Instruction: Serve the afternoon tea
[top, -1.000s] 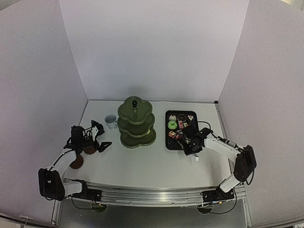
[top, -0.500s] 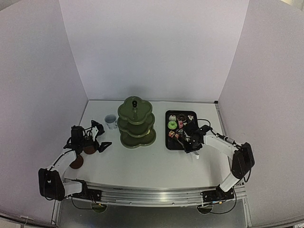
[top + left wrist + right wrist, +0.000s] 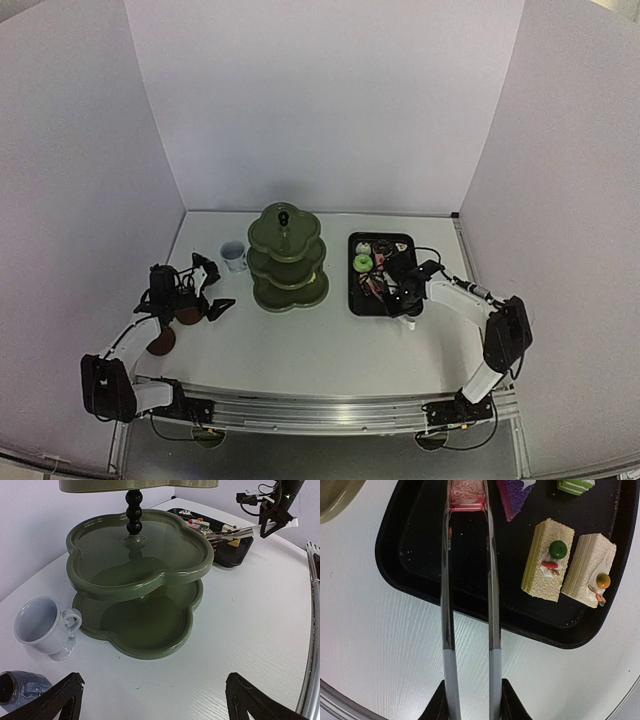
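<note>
Sitting together: one white cup (image 3: pixel 42 627), one blue cup (image 3: pixel 22 690).

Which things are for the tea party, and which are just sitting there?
For the tea:
- green three-tier stand
- white cup
- blue cup
- brown coasters
- small cakes

Not being served:
- black tray under the cakes
- metal tongs, only a tool, tips either side of a pink cake

Rt wrist view: pink cake (image 3: pixel 467 495), purple cake (image 3: pixel 512 496) & green cake (image 3: pixel 575 485) are getting cropped by top edge. Tongs (image 3: pixel 492 605) are running off bottom edge btwn the fingers (image 3: pixel 512 703). Left wrist view: stand (image 3: pixel 150 555) is losing its top tier to the top edge, and blue cup (image 3: pixel 20 691) is being cut at the corner.
</note>
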Tool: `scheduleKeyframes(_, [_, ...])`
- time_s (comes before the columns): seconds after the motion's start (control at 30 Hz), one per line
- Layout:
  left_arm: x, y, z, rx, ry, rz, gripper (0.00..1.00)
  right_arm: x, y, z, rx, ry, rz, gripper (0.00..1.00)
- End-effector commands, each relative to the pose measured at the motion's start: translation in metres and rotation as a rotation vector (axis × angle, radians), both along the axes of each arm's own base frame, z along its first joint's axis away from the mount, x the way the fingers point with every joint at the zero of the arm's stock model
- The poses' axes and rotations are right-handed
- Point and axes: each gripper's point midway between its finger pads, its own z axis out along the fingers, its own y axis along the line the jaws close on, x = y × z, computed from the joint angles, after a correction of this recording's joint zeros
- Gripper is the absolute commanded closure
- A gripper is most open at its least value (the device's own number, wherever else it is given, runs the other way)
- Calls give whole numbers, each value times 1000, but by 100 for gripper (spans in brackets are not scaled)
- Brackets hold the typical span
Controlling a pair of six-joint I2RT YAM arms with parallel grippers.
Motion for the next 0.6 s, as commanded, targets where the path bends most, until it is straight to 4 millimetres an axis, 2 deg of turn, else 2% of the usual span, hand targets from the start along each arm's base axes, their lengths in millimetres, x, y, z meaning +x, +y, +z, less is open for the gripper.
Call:
scheduleKeyframes(0.0, [-1,-1,6,2,-29,-10,0,10,12,17,66,-39,13,83])
scheduleKeyframes(0.23, [4,3,6,-31,2,55,0,5,13,42,94,-91,10,93])
scheduleKeyframes(0.43, [22,24,4,-106,46,289,0,-2,23,75,104,-184,26,95])
scheduleKeyframes(0.57, [16,33,-3,-99,59,349,0,-11,28,92,120,-227,40,97])
